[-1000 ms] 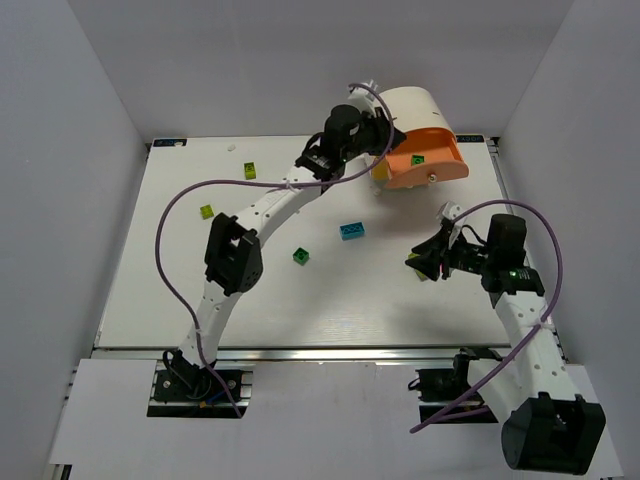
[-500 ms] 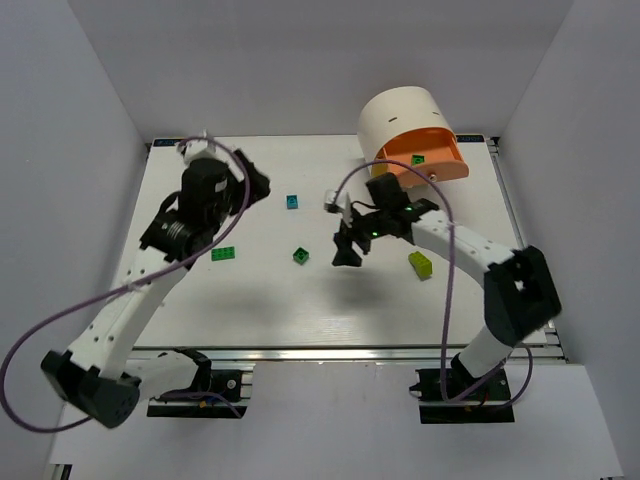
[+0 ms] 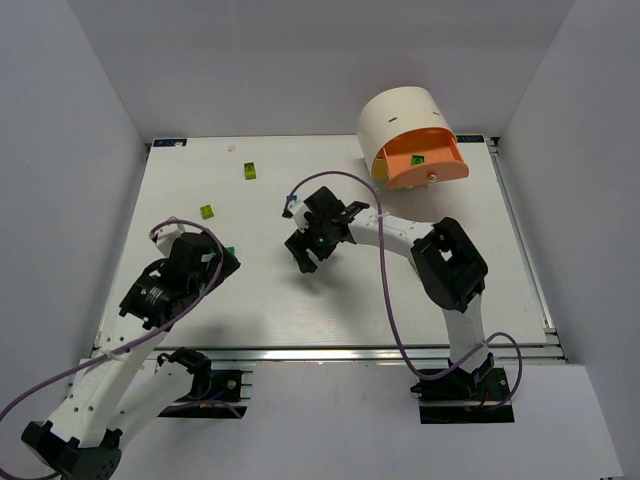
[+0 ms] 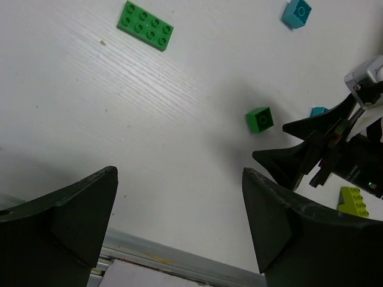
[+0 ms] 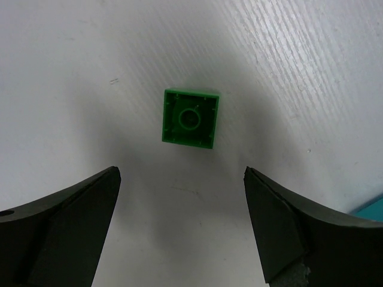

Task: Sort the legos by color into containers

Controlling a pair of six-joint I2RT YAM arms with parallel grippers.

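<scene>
A small dark green lego [image 5: 190,117] lies on the white table just ahead of my open right gripper [image 5: 181,173], untouched; from above that gripper [image 3: 304,256] hides it. My left gripper [image 4: 179,173] hangs open and empty above the near left of the table [image 3: 220,262]. Ahead of it lie a flat green lego [image 4: 145,25], the small green one [image 4: 260,119], two cyan legos [image 4: 297,13] [image 4: 318,111] and a lime one [image 4: 353,200]. Two lime legos [image 3: 250,171] [image 3: 207,211] sit far left. The cream cabinet [image 3: 400,115] has its orange drawer [image 3: 445,165] pulled out, holding a green lego [image 3: 417,158].
The right arm [image 3: 400,232] stretches across the table's middle with its purple cable looping above it. Grey walls close in both sides. A metal rail [image 4: 179,263] runs along the near table edge below the left gripper.
The left arm has drawn back from the cabinet to the near left and opened. The right arm has swung left across the table and opened over the small green lego.
</scene>
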